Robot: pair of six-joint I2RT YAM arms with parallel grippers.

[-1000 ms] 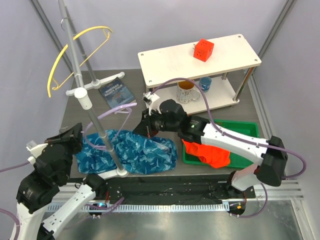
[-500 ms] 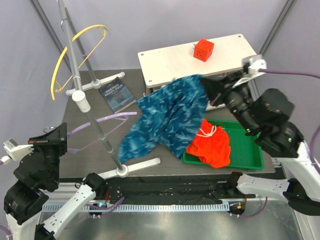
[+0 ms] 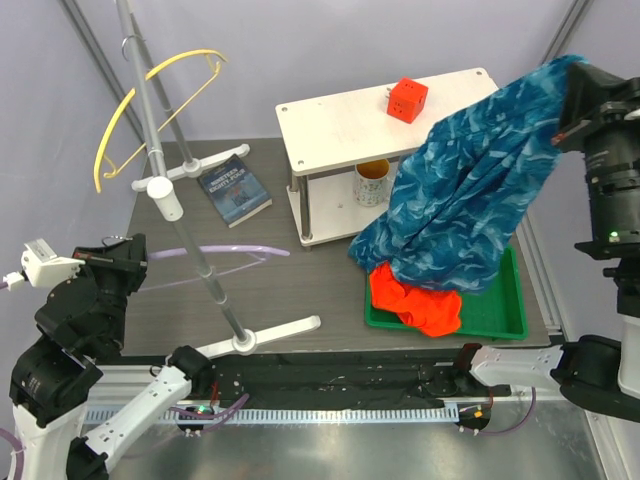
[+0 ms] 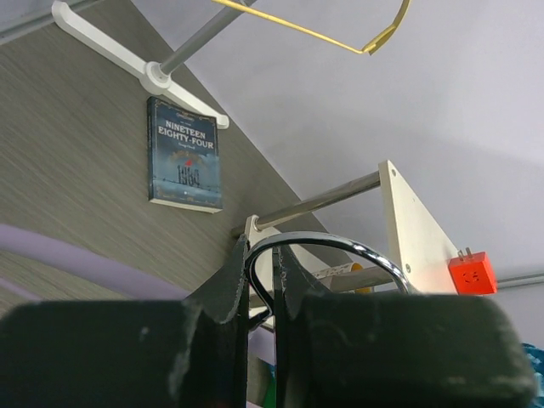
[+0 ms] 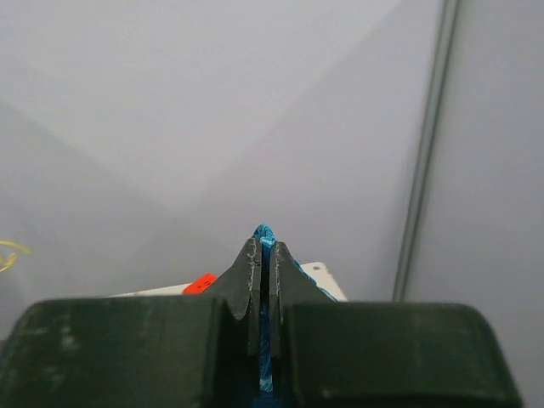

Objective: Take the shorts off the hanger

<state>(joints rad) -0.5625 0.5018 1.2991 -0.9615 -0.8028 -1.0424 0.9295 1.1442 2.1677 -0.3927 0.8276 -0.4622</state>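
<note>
Blue shorts [image 3: 470, 195] dangle high over the table's right edge, pinched in the right gripper [image 5: 263, 253] above the tray [image 3: 497, 312]; best lowered onto the orange pair [image 3: 420, 305] before release, left gripper [image 4: 260, 252] clamped on the hanger hook [image 4: 323, 238].

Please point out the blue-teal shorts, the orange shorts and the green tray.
blue-teal shorts [image 3: 470, 185], top external view, middle of hanging cloth
orange shorts [image 3: 420, 308], top external view, middle of the heap
green tray [image 3: 498, 312], top external view, bare right part
</note>
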